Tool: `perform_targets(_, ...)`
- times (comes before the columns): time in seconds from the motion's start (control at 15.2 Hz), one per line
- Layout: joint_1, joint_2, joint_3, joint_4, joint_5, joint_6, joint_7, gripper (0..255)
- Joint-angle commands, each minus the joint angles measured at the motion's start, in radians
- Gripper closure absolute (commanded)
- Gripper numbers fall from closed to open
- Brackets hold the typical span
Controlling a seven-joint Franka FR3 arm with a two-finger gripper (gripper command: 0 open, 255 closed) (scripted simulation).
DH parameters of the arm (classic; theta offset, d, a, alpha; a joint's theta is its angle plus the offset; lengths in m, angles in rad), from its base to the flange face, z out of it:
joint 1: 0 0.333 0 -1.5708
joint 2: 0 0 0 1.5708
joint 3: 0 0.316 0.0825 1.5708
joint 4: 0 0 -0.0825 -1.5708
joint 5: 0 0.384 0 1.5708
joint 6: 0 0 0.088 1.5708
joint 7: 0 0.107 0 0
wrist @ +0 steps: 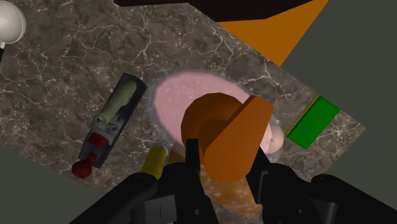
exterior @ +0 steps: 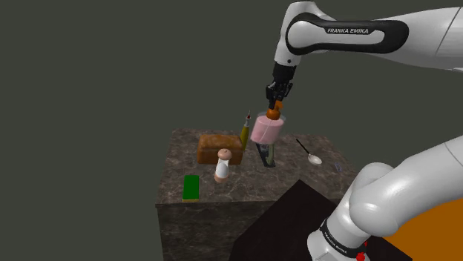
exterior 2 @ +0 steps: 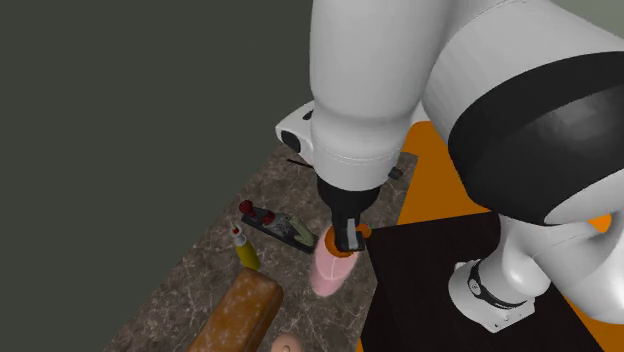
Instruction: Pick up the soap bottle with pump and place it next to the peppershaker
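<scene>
Wrist view, closest in: the hand (wrist: 226, 170) is closed on the orange pump (wrist: 222, 133) of the soap bottle (wrist: 184, 102), with a black finger pressed to each side of the pump head. The bottle's pink body hangs beneath the fingers, and below it lies the dark marbled bench (wrist: 76, 63). Just beside the bottle's outline is a dark tray (wrist: 111, 124) holding a pale green piece and red parts. A yellow bottle (wrist: 154, 162) stands by the tray's red end. On the soap bottle's other side the rounded pale top of the pepper shaker (wrist: 276, 137) peeps out past the pump, and a green block (wrist: 312, 122) lies farther out. A spoon (wrist: 9, 25) rests well apart from the rest.

In the shoulder view the black stand (exterior: 289, 222) is nearest, at the lower right. Next comes the bench's front part, where the green block lies flat. The pepper shaker stands upright behind it, just in front of a brown bread loaf (exterior: 215, 147). The soap bottle hangs clear above the bench, a little tilted. It is over the dark tray, to that view's right of the loaf and apart from the shaker. The yellow bottle stands between the loaf and the soap bottle, and the spoon lies farther to that view's right. The white arm (exterior: 356, 33) reaches in from the upper right.
</scene>
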Motion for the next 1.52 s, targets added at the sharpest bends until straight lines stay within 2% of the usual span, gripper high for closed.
perform_targets(0.0,0.017,-0.017,0.037,-0.023,0.013,0.003,0.052,255)
perform_targets(1.45,0.012,0.016,0.021,-0.293,0.003,0.305,0.060,255)
